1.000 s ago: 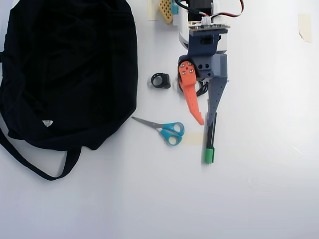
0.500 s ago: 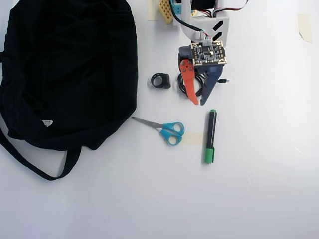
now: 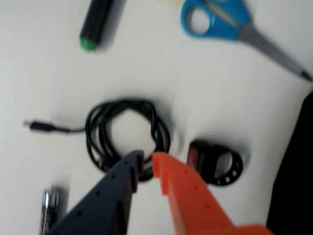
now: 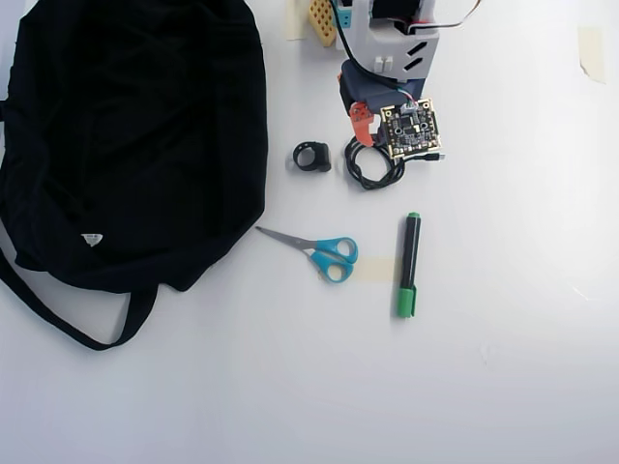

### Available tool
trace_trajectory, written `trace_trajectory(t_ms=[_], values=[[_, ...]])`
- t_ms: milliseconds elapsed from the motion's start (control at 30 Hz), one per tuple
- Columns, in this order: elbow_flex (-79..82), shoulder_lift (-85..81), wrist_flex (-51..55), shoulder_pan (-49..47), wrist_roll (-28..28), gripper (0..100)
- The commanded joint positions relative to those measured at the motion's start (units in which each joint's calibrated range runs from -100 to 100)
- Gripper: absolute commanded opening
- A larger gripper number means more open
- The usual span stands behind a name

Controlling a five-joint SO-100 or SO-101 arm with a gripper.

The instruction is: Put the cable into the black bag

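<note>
The cable (image 3: 128, 104) lies as a small loose coil on the white table, its short tail and plug pointing left in the wrist view. My gripper (image 3: 146, 159) reaches in from below, dark blue finger on the left, orange finger (image 3: 195, 200) on the right. The tips stand close together on the coil's near strands. From overhead, the wrist board (image 4: 411, 128) covers the fingertips and only the coil's lower half (image 4: 368, 182) shows. The black bag (image 4: 135, 135) sprawls far left with its strap trailing toward the front; its edge (image 3: 298, 171) shows at right in the wrist view.
A small black ring-shaped piece (image 4: 321, 160) sits between the cable and the bag, right of the orange finger (image 3: 200, 159). Blue-handled scissors (image 4: 319, 253) and a green-capped marker (image 4: 408, 261) lie in front of the cable. Tape scraps (image 4: 590, 48) mark the far right.
The gripper has pulled back toward the arm's base and tipped down over the cable. Its jaws have stayed nearly together, now at the coil.
</note>
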Motion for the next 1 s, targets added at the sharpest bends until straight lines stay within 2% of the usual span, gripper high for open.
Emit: trace_trajectory(t_ms=[0, 233, 567, 967], values=[[-2.46, -2.61, 2.7, -0.46, 1.55, 2], [-2.55, -2.69, 7.44, -0.53, 5.48, 2], [-2.55, -2.61, 7.78, -1.13, 9.63, 2], [-2.46, -2.61, 7.78, -5.62, 9.84, 3]])
